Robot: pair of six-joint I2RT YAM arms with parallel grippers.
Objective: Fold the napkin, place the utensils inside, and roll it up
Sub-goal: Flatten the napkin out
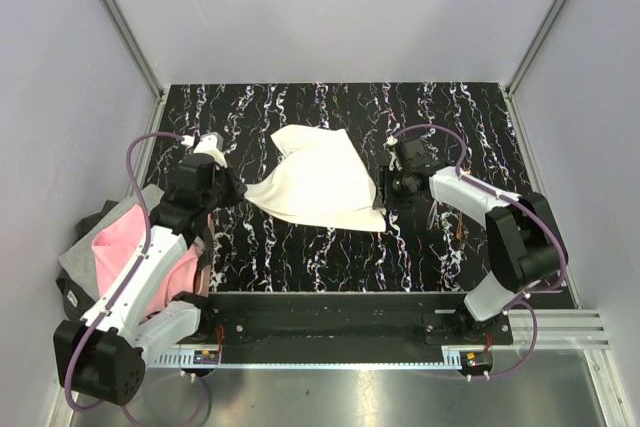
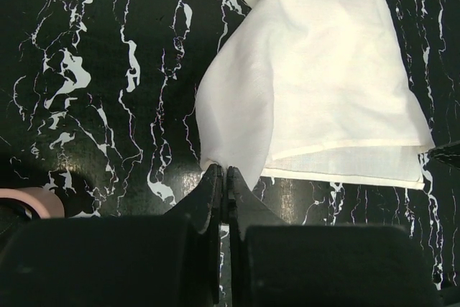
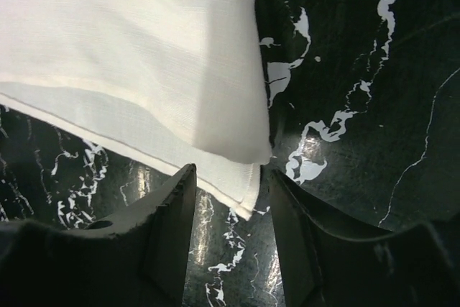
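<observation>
We saw the napkin (image 2: pixel 316 84) run off the top edge of the left wrist view, and off the top and left edges of the right wrist view; the left arm (image 1: pixel 150 262) hid part of the pink and grey cloth (image 1: pixel 115 234); a thin orange streak (image 1: pixel 460 230) by the right arm (image 1: pixel 500 222) was too small for us to name.

1. Napkin (image 1: pixel 315 182): one, cream-coloured.
2. Pink and grey cloth (image 1: pixel 115 237): one bundle.
3. Robot arms: two, the left arm (image 1: pixel 135 272) and the right arm (image 1: pixel 505 237).
4. End effectors: two, the left end effector (image 2: pixel 225 174) and the right end effector (image 3: pixel 228 177), each with two fingers.
5. Counter (image 1: pixel 300 257): one, black with white veining.
</observation>
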